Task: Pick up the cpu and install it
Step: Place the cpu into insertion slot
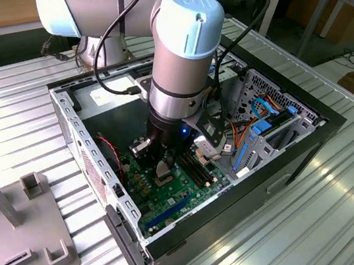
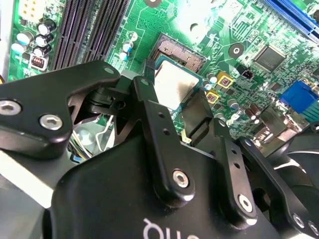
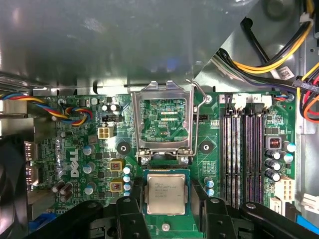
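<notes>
My claw (image 3: pixel 168 199) hangs low inside the computer case (image 1: pixel 69 122), straddling the cpu (image 3: pixel 166 191). The cpu is held flat above the green board (image 3: pixel 84 149), not yet in its socket. The metal clamp (image 3: pixel 162 122) stands tipped up, I judge to leave the socket open from above. I am squeezing the cpu, not only bracketing it.

I have the black, bolted-link gripper (image 2: pixel 169 95) down low over the green circuit board (image 2: pixel 149 25). The cpu (image 2: pixel 174 85), a small flat square with a dull grey metal top, is held above the board right at the gripper's tip. Two small yellow-framed square parts (image 2: pixel 225 80) sit just beside the cpu. The long black memory slots (image 2: pixel 84 30) run well apart from it, near a cluster of little cylindrical capacitors (image 2: pixel 42 35).
</notes>
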